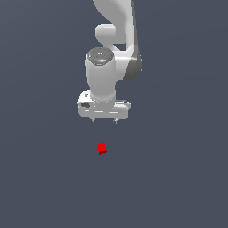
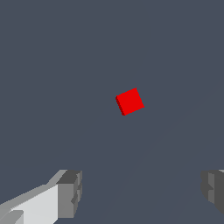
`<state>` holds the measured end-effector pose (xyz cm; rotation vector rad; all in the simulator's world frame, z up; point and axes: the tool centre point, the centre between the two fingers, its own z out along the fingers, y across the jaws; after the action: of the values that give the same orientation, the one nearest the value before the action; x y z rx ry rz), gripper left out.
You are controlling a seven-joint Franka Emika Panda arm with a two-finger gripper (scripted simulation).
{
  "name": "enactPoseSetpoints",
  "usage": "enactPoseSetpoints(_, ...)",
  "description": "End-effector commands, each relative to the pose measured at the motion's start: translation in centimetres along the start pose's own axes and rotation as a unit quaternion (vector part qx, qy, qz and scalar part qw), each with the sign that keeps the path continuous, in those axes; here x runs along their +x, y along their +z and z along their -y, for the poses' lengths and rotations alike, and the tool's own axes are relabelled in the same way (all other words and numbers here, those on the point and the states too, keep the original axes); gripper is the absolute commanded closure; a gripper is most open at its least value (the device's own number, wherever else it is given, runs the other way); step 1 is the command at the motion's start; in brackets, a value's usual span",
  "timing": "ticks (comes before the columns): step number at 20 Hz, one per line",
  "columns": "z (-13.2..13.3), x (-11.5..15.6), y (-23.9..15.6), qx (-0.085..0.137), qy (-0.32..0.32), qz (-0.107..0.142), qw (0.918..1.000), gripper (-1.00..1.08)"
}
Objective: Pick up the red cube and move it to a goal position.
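The red cube is a small bright-red block with a darker shaded side, lying alone on the dark grey floor, turned at a slight angle. My white gripper hangs above it and a little further back, pointing down, with clear space between its short fingertips and the cube. In the wrist view the red cube sits ahead of the gripper, and the two grey fingers stand far apart with nothing between them. The gripper is open and empty.
The dark grey floor fills both views with nothing else on it. The white arm rises behind the gripper toward the top of the exterior view.
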<state>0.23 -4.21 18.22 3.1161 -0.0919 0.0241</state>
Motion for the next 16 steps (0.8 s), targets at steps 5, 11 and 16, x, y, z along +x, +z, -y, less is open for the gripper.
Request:
enactPoseSetpoints(5, -0.1, 0.1, 0.4, 0.0, -0.005, 0.0, 1.0, -0.92)
enactPoseSetpoints(11, -0.4, 0.8, 2.4, 0.002, -0.028, 0.001, 0.9996, -0.92)
enactPoseSetpoints(16, -0.9, 1.9, 5.3, 0.005, -0.064, 0.002, 0.9979, -0.92)
